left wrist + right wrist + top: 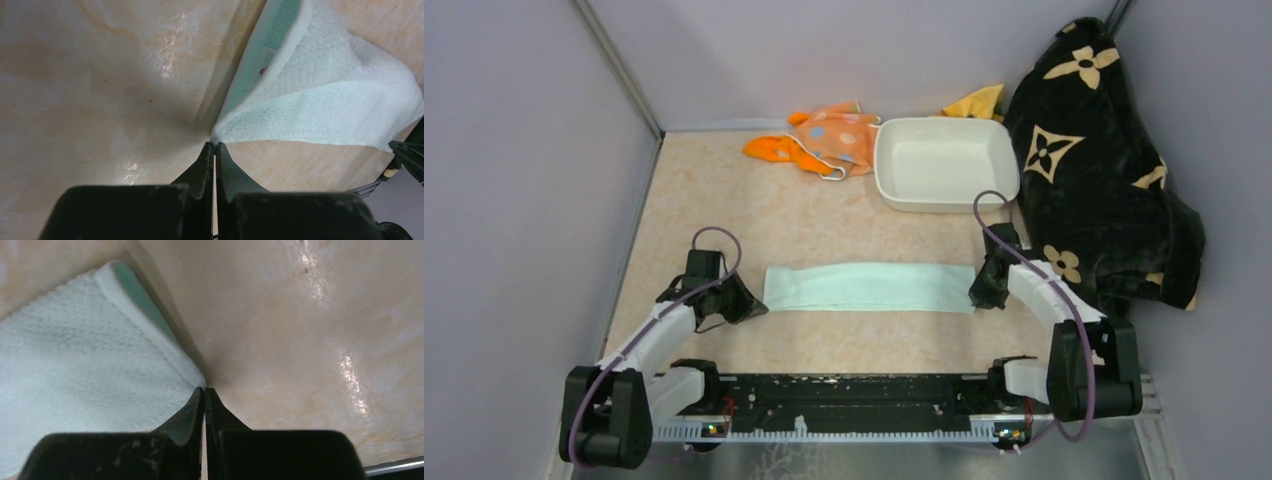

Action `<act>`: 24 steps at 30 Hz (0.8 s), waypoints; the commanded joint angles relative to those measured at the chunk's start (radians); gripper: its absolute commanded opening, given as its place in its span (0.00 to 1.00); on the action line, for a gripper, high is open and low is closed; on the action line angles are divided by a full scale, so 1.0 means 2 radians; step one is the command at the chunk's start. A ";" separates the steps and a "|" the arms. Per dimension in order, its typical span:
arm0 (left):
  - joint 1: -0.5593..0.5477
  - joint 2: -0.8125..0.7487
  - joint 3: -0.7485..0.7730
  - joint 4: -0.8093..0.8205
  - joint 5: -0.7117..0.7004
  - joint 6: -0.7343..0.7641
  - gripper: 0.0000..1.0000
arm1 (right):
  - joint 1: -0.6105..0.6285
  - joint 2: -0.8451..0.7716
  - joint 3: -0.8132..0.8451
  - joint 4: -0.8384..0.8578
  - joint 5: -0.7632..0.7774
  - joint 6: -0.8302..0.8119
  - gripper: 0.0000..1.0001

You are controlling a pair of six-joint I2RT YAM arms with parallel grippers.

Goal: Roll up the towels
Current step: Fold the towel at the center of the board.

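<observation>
My left gripper [215,146] is pinched shut on 1 end corner of the mint towel [869,287], and my right gripper [205,390] on the other. It lies folded long near the table's near edge. The orange towel [769,148] and dotted towel [844,135] sit bunched at the far edge. I think 0 of 3 are rolled.

Flat, ctr: mint towel [869,287], long folded strip; crumpled at back: orange towel [774,150], dotted towel [842,135].

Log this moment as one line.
mint towel: flat strip, unrolled | left gripper: shut at left corner | right gripper: shut at right corner | pinch: unclear | orange towel, dotted towel: heaped at back
</observation>
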 commanded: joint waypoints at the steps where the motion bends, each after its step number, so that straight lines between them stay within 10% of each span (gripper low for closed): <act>1: -0.002 0.006 -0.007 0.014 -0.007 -0.003 0.00 | -0.004 0.023 -0.022 0.011 0.023 0.025 0.00; 13: -0.005 -0.043 0.079 -0.073 -0.034 0.030 0.52 | -0.004 -0.042 0.062 -0.033 0.004 -0.025 0.48; 24: -0.073 0.067 0.177 -0.016 -0.026 0.068 0.45 | -0.004 -0.010 0.055 0.099 -0.133 -0.069 0.51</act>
